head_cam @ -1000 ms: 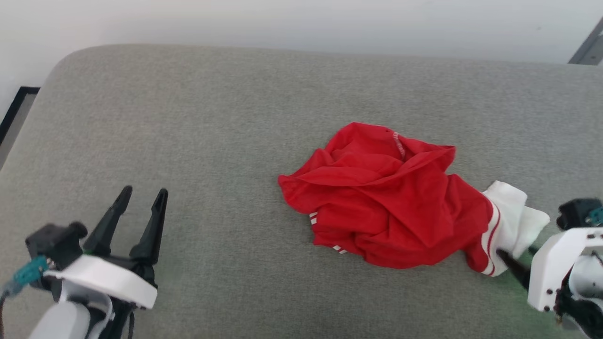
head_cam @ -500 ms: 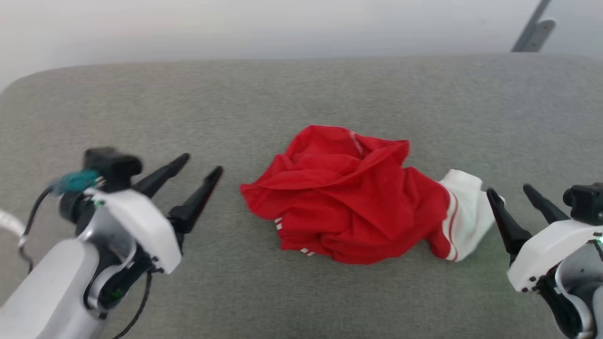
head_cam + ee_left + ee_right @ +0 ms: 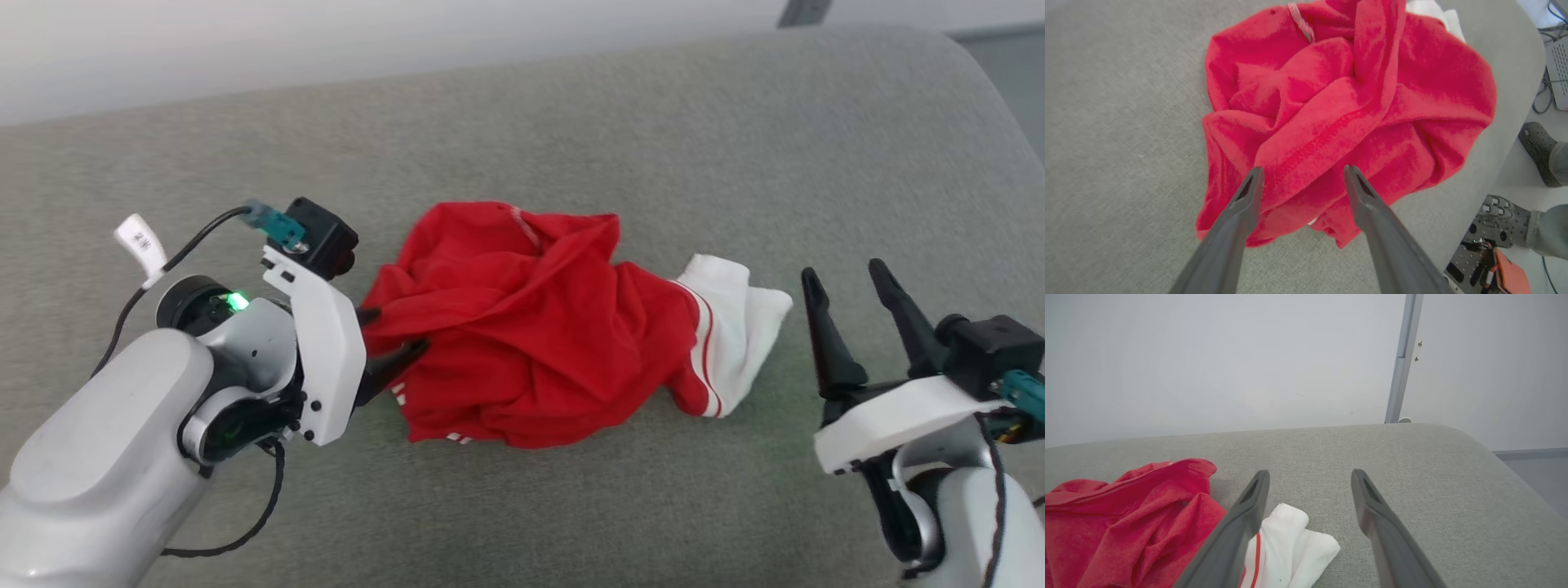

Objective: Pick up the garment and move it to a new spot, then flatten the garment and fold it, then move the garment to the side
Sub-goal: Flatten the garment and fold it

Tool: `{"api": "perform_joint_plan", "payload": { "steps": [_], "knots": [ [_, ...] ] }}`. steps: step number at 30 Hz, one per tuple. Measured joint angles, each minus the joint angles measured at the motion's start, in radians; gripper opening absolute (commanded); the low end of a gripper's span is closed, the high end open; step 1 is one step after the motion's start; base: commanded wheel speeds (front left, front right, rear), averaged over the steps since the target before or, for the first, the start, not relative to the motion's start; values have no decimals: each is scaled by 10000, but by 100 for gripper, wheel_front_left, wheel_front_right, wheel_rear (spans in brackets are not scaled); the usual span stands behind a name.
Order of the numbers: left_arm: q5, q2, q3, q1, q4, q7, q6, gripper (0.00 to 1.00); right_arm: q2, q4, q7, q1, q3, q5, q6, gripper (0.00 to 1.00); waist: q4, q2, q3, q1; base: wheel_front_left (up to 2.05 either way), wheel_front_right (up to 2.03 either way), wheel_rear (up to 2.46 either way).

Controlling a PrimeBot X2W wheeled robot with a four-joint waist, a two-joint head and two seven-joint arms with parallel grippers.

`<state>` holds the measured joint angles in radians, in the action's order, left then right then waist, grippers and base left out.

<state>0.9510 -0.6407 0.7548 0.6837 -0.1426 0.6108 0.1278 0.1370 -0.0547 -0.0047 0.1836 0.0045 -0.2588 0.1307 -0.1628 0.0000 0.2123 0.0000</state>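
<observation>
The left gripper (image 3: 400, 331) stands with its jaws spread wide at the left edge of the garment (image 3: 531, 335), and in the left wrist view its two dark fingers (image 3: 1241, 212) straddle a thick red fold without clamping it; whether the tips press the cloth cannot be told. The right gripper (image 3: 842, 271) is likewise spread and holds nothing, standing to the right of the garment and apart from it, fingers pointing up the head view. Under both lies a broad grey padded surface (image 3: 571, 122) with rounded corners. The garment sits crumpled in a heap near the middle of it, bright red, with deep folds running across the top. A white sleeve end (image 3: 735, 327) sticks out on the heap's right side, toward the right gripper. Thin red-and-white striped trim (image 3: 706, 343) marks where red meets white. In the left wrist view, two shoes (image 3: 1537, 147) of a person stand on the floor beyond the surface's edge.
</observation>
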Motion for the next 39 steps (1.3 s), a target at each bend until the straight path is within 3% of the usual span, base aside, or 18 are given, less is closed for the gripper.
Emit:
{"api": "perform_joint_plan", "payload": {
  "steps": [4,7,8,9,15,27,33,39],
  "knots": [
    [184,81,479,496,-681,961,0,100,-159,-504,-267,202,240,-46,0,100,-314,0,323,0,0,0,0],
    [-25,219,755,846,-1254,1057,0,100,-209,-790,-512,387,441,-92,0,100,-496,0,556,0,0,0,0],
    [-31,268,897,941,-1453,1177,0,82,-224,-859,-577,458,514,-123,0,100,-549,0,625,0,0,0,0],
    [-44,293,1035,979,-1569,1206,0,0,-247,-947,-631,533,583,-163,0,100,-603,0,684,0,0,0,0],
    [-90,261,1239,1643,-2144,947,0,0,-249,-1327,-1018,735,627,-313,0,100,-643,0,890,0,0,0,0],
    [-1131,155,1091,4206,-2819,-993,0,0,-221,-1434,-1344,1096,493,-366,0,100,-484,0,1238,0,0,0,0],
    [-1708,481,1820,5361,-3444,-2123,2,0,-311,-1494,-1488,1419,694,-362,0,100,-782,0,1648,0,0,0,0],
    [-1369,803,2926,5881,-4525,-2251,12,0,-439,-1724,-1645,1751,959,-370,0,100,-1205,0,2105,0,0,0,0]
  ]
}}
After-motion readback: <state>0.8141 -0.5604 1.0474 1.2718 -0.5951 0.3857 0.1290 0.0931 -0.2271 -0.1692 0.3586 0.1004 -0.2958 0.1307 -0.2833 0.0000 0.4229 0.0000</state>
